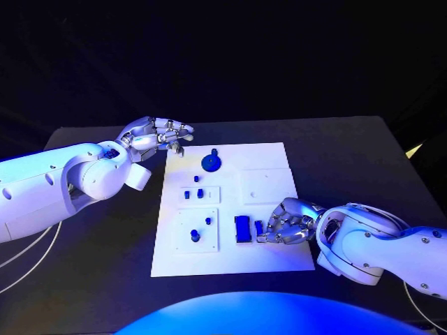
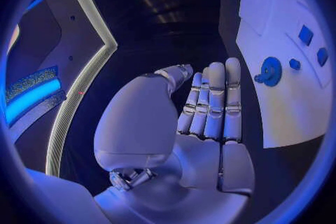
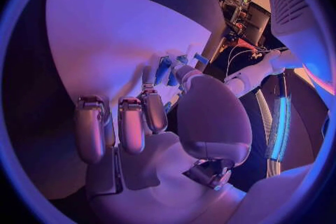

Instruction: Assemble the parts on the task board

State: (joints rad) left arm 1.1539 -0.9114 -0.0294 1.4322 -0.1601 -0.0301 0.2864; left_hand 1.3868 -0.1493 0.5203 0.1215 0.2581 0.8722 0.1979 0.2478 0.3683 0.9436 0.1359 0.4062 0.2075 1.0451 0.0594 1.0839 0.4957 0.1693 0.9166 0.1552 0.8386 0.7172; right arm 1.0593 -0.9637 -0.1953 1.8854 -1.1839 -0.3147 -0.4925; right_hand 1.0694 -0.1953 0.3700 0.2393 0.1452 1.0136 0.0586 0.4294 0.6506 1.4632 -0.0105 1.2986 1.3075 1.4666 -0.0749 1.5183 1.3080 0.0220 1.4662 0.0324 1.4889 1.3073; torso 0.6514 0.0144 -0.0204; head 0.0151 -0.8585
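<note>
**Both robot hands at the task board, the right one on a blue part**

The white task board (image 1: 269, 157) lies in the middle of the black bench (image 1: 364, 153). The right robot hand (image 1: 287, 223) hovers over the board's right edge, toward its near corner, with fingers curled around a small blue part (image 1: 258, 227); the right wrist view shows a blue piece pinched at its fingertips (image 3: 162, 71). Just beside it on the board stands a taller blue block (image 1: 243, 228).

The left robot hand (image 1: 156, 134) hovers off the board's far left corner, above the bench, holding nothing; in the left wrist view its fingers (image 2: 215, 102) lie straight, side by side, with the palm bare.

A round blue disc (image 1: 211, 162) sits near the board's far edge. Smaller blue pieces (image 1: 196, 192) stand in two raised plates along the left side.
</note>
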